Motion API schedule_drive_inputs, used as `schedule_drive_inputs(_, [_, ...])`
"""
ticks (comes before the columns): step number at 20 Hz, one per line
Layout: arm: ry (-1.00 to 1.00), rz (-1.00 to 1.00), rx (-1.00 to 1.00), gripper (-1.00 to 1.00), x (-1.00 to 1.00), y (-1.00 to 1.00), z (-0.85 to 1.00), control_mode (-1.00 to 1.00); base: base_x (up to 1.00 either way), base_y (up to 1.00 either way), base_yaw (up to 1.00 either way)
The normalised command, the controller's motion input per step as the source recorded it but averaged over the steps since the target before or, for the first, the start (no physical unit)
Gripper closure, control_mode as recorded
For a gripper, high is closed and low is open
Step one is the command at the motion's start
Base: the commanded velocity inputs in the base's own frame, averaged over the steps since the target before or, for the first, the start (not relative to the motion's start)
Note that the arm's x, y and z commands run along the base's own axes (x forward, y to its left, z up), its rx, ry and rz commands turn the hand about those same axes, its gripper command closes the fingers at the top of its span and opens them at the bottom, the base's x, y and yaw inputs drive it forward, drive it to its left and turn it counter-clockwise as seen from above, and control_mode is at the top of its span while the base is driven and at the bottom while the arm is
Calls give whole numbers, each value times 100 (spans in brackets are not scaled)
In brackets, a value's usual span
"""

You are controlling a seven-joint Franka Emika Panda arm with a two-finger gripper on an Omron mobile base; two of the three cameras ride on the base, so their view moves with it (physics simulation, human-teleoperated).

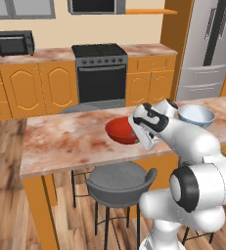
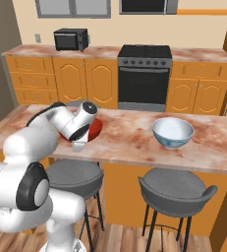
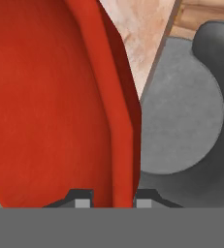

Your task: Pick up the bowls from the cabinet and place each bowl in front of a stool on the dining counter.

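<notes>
Pinkish marbled stone tops the long dining counter [image 1: 60, 141], which stretches across the room on its orange wooden base. Behind it stand a black oven [image 2: 143, 81], a steel fridge [image 1: 207, 49] and a small dark microwave [image 2: 71, 39] on the back worktop. Two grey stools [image 2: 176, 189] sit tucked at the near side of the island, one just below the arm's hand [image 1: 122, 180]. On the stone, the white bowl with blue patterning [image 2: 173, 132] stands upright in front of the right-hand stool, well apart from the red one. The red bowl [image 1: 120, 131] is low over the counter near its front edge, above the other stool; I cannot tell whether it touches the stone. The gripper [image 3: 109, 199] pinches that bowl's rim, one dark finger [image 3: 83, 199] inside and the other outside, clamped tight on the thin red wall.
</notes>
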Motion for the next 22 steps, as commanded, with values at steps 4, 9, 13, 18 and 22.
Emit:
schedule_drive_inputs(4, [0, 0, 0, 100, 73, 23, -54, -100, 0, 0, 0])
schedule_drive_inputs(9, [4, 1, 1, 100, 51, 19, -32, -100, 0, 0, 0])
schedule_drive_inputs(13, [3, 3, 2, 100, 57, 9, -36, -100, 0, 0, 0])
schedule_drive_inputs(18, [3, 3, 2, 100, 46, 5, -34, -100, 0, 0, 0])
schedule_drive_inputs(22, [3, 3, 3, 100, 31, 4, -30, -100, 0, 0, 0])
